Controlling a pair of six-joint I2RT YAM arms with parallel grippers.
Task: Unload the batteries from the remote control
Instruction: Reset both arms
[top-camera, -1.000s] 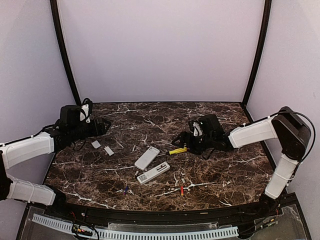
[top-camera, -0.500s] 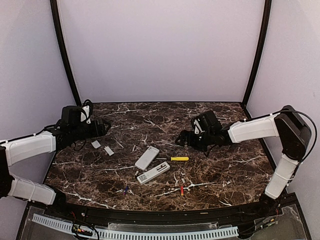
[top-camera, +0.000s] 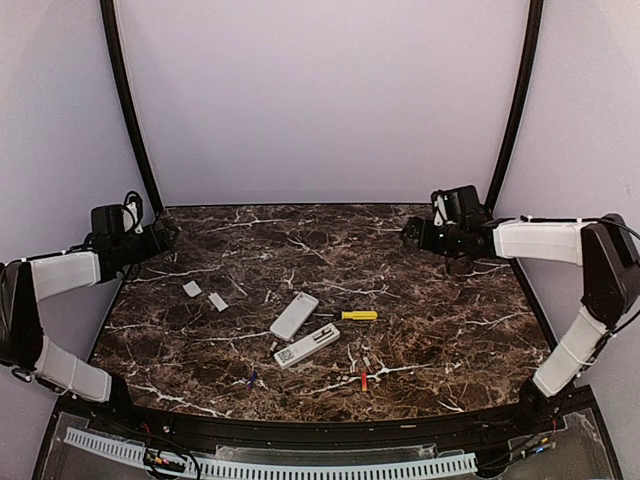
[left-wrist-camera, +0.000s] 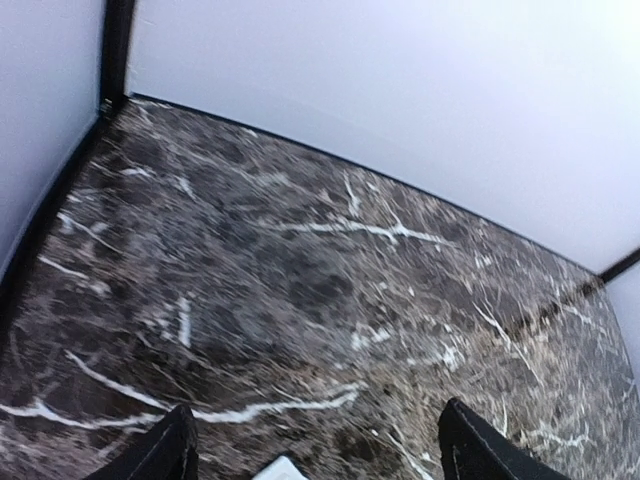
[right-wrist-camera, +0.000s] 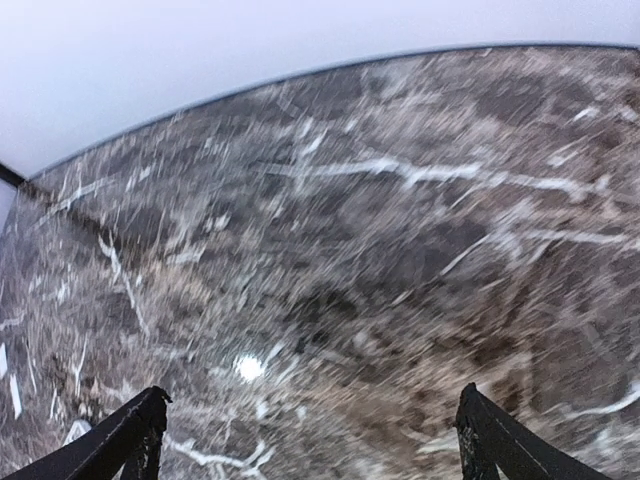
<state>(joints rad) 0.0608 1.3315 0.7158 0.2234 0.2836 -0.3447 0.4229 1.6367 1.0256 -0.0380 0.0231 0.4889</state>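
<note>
Top external view is showing the dark marbled desk (top-camera: 450, 330) carrying everything. The left arm (top-camera: 65, 275) is reaching along the far-left edge, its gripper (top-camera: 165, 235) hanging spread and empty; the left wrist view is showing its fingertips (left-wrist-camera: 180, 445) wide apart over bare marble. The right arm (top-camera: 540, 242) is stretching toward the far-right corner, its gripper (top-camera: 412, 237) likewise gaping with nothing between the fingers. Two white remotes (top-camera: 294, 316) are lying side by side near the middle, with the yellow-handled screwdriver (top-camera: 358, 316) just beside them on the right. Two small white covers (top-camera: 192, 289) are sitting further left. The batteries (top-camera: 363, 379) are lying loose on the desk near its front edge, reddish below the screwdriver, with a bluish battery (top-camera: 250, 380) further left.
</note>
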